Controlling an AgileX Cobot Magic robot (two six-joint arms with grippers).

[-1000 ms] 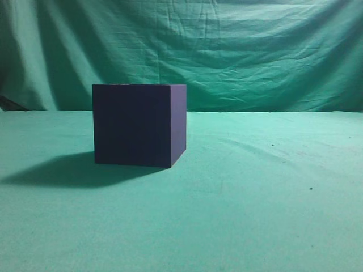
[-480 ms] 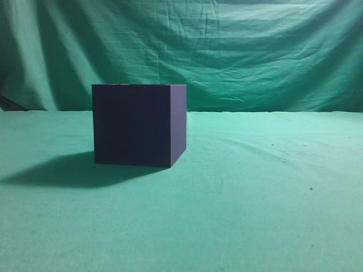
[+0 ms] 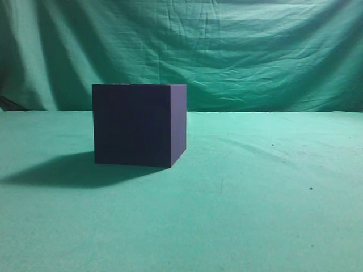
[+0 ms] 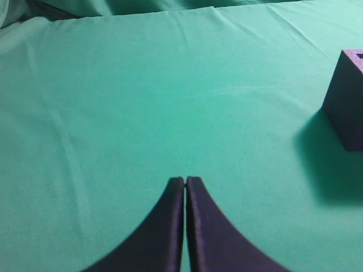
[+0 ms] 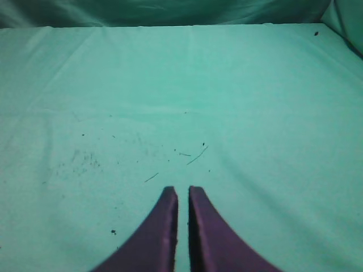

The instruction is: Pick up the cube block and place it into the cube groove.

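Exterior view: the cube groove (image 3: 139, 124) sits left of the desk's middle; left gripper (image 4: 185, 181) clenched empty, right gripper (image 5: 182, 192) nearly clenched, empty.

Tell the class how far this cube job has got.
Done: unclear; no small block shows, and the cube groove stands alone on the green cloth. In hand: nothing; left hand and right hand are shut, empty. Left: cannot tell, the groove's inside is hidden.

We see a wrinkled green fabric backdrop (image 3: 238, 51) hanging behind a table draped in matching green cloth (image 3: 255, 215).
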